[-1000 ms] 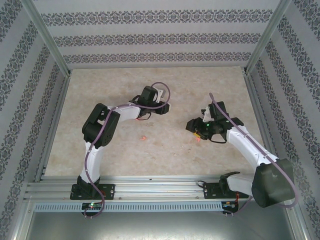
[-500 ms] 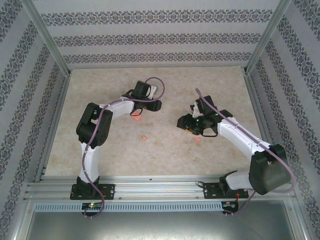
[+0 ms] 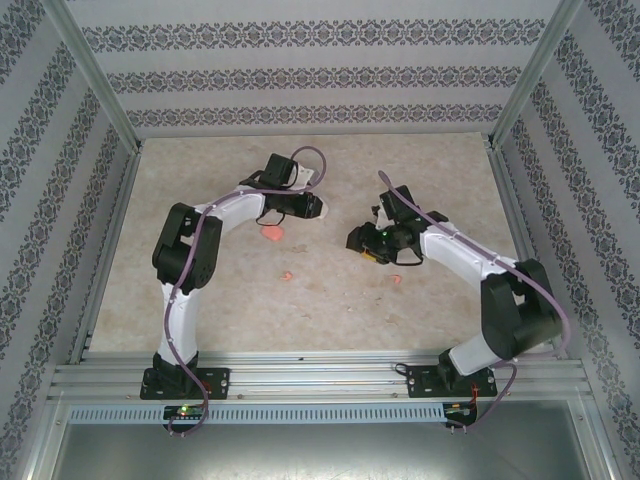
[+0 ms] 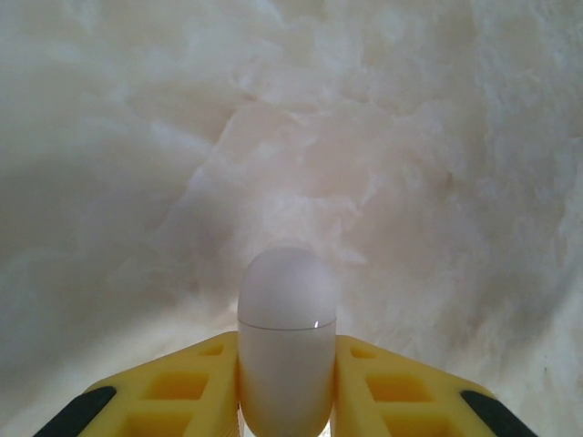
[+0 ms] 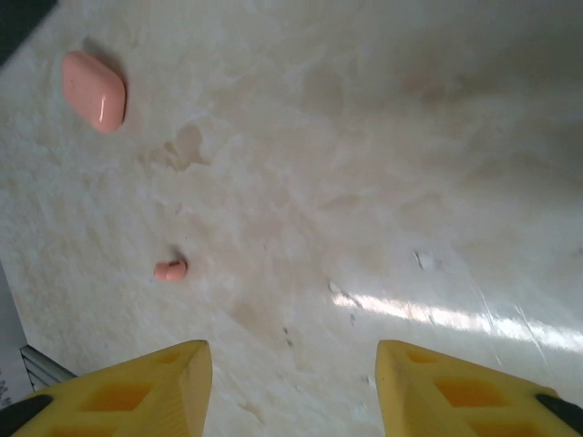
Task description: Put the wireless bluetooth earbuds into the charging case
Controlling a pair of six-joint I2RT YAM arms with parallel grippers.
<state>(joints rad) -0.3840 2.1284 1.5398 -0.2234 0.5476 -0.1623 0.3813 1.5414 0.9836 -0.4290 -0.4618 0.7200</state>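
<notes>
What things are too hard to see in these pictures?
- Left wrist view: the bottom of the white case is cut off by the picture's edge, and the left gripper covers its sides. It is shut, so its inside is hidden.
- Top view: the coral earbud is too small to show its shape.
- Top view: the right gripper is a dark blob, and its own wrist hides how the jaws stand.
</notes>
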